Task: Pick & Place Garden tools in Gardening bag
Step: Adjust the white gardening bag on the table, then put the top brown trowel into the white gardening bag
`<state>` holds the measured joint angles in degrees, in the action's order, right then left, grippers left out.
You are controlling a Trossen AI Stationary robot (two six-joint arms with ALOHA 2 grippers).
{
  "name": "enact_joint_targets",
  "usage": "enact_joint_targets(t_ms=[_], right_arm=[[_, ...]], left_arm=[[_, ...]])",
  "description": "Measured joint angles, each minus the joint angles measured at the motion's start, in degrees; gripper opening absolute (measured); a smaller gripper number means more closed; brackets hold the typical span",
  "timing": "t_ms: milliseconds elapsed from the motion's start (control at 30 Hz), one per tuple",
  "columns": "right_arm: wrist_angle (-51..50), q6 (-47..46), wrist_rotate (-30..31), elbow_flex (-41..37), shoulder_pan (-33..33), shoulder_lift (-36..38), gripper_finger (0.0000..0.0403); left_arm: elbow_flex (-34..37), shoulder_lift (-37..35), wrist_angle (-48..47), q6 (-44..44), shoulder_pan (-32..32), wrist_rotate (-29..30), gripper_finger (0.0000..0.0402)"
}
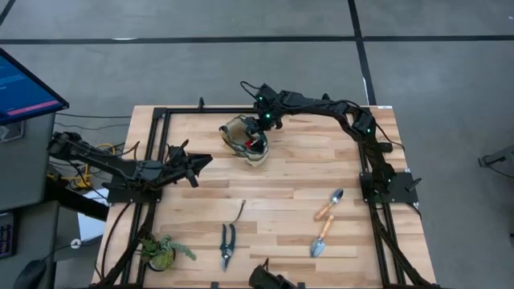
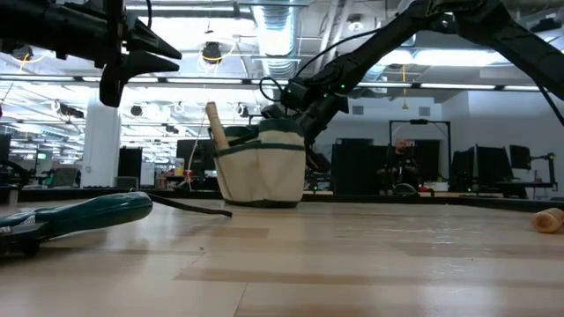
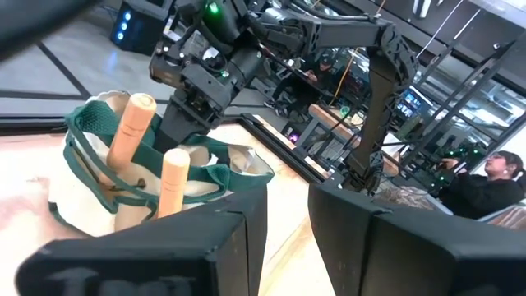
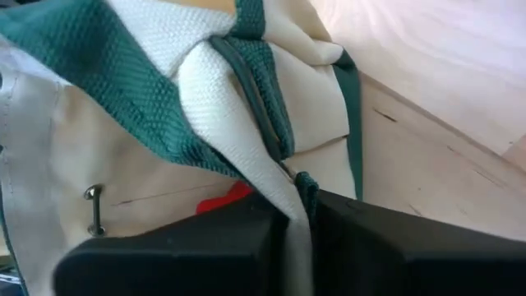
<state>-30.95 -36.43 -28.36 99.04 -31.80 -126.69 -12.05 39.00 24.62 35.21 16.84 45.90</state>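
While the right gripper pinches the gardening bag rim near the far edge, the left gripper hovers parted, probably next fetching the shears.

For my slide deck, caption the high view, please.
Right gripper pinches the gardening bag rim; shears and trowels wait.

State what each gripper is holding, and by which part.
The right gripper pinches the gardening bag by its cream fabric rim. The left gripper holds nothing, open beside the bag.
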Motion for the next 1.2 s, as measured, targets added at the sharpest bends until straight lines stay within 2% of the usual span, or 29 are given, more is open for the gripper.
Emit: enact_joint_targets(t_ms=[167, 433, 533, 667, 833, 1067, 1200], right_arm=[[-1.42, 0.45, -1.17, -0.01, -0.64, 0.83, 0.0088], [-5.8, 0.97, 0.19, 0.0, -1.87, 3.72, 0.0217], [-8.41, 1.59, 1.09, -0.02, -2.84, 4.94, 0.0242], [-12.47, 4.5, 2.97, -0.01, -3.86, 7.39, 0.0248], [-19.9, 12.5, 3.78, -0.02, -5.01, 13.4, 0.0238], [-30.03, 22.28, 18.97, 0.0, -5.41, 23.04, 0.0223], [-32.35, 29.42, 18.42, -0.02, -2.94, 26.88, 0.022]], left_arm=[[0.0, 0.0, 0.07, 0.18, 0.0, -0.18, 0.008], [0.0, 0.0, 0.2, 0.18, 0.0, -0.16, 0.008], [0.0, 0.02, 0.18, 0.18, 0.02, -0.14, 0.008], [0.0, 0.02, 0.19, 0.19, 0.0, -0.1, 0.008], [0.0, 0.02, 0.17, 0.19, 0.0, -0.04, 0.008], [0.0, 0.02, 0.17, 0.2, 0.02, -0.05, 0.008], [0.0, 0.02, 0.23, 1.02, 0.0, -0.79, 0.008]])
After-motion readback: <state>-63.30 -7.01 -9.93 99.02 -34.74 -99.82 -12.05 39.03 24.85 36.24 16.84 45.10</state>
